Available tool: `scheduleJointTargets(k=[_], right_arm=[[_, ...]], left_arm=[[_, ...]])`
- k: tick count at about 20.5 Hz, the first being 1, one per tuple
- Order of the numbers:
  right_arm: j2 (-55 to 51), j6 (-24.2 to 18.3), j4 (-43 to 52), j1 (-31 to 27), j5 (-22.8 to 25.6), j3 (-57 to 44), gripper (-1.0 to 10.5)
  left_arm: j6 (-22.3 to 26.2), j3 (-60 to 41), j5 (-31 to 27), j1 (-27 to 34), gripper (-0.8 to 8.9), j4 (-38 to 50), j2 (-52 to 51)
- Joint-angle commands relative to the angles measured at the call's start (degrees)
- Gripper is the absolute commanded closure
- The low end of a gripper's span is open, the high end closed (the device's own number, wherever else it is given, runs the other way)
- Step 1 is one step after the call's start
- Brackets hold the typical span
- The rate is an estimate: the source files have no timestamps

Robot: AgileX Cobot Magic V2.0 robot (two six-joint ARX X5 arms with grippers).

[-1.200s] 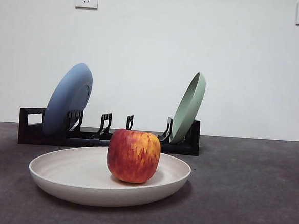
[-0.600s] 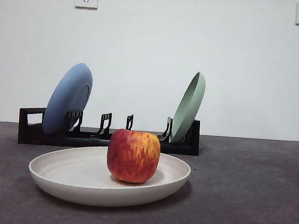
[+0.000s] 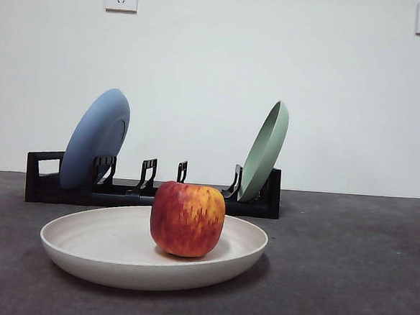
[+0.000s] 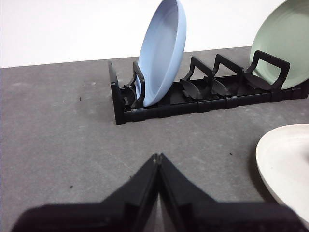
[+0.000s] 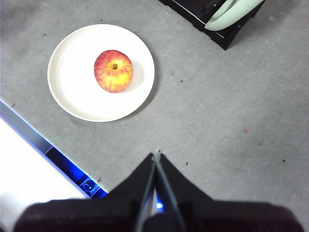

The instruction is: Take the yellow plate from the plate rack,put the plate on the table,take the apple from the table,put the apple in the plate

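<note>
Start at the left. The blue plate (image 3: 96,139) leans in the plate rack (image 3: 150,189), and the middle slots hold nothing. You could knock this plate over if you swing an arm low past it.

Next, in the middle, the yellow plate (image 3: 116,255) lies flat on the table (image 3: 346,268), in front of the rack. The apple (image 3: 188,219) sits upright inside it, a bit toward the right of its middle. The job looks done. The apple is round, so a bump to the plate could make it roll out.

Further right, the green plate (image 3: 264,150) leans at the rack's end. It could tip too.

Your left gripper (image 4: 158,159) has its two jaws pressed together, holding nothing, low near the rack. Your right gripper (image 5: 157,155) is also closed tight and holds nothing, high above the table. Keep both away from the plates.
</note>
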Motion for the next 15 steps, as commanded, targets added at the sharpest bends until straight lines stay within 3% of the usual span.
scheduleJointTargets(k=[1,11,12,13,15], right_arm=[[0.1,0.4,-1.3,0.1,0.2,0.0,9.5],[-0.3,0.4,-1.2,-0.1,0.4,0.0,9.5],[-1.8,-0.3,-1.0,-0.9,0.9,0.0,9.5],[-3.0,-4.1,0.9,-2.1,1.3,0.0,9.5],[-7.0,-4.6,7.7,-5.9,0.4,-0.2,9.5]], left_arm=[[-0.8,-0.6,0.0,0.2,8.16,0.4,0.7],[-0.8,-0.6,0.0,0.2,8.16,0.4,2.6],[-0.8,-0.6,0.0,0.2,8.16,0.4,2.9],[-0.8,-0.6,0.0,0.2,8.16,0.4,3.0],[-0.8,-0.6,0.0,0.2,8.16,0.4,3.2]])
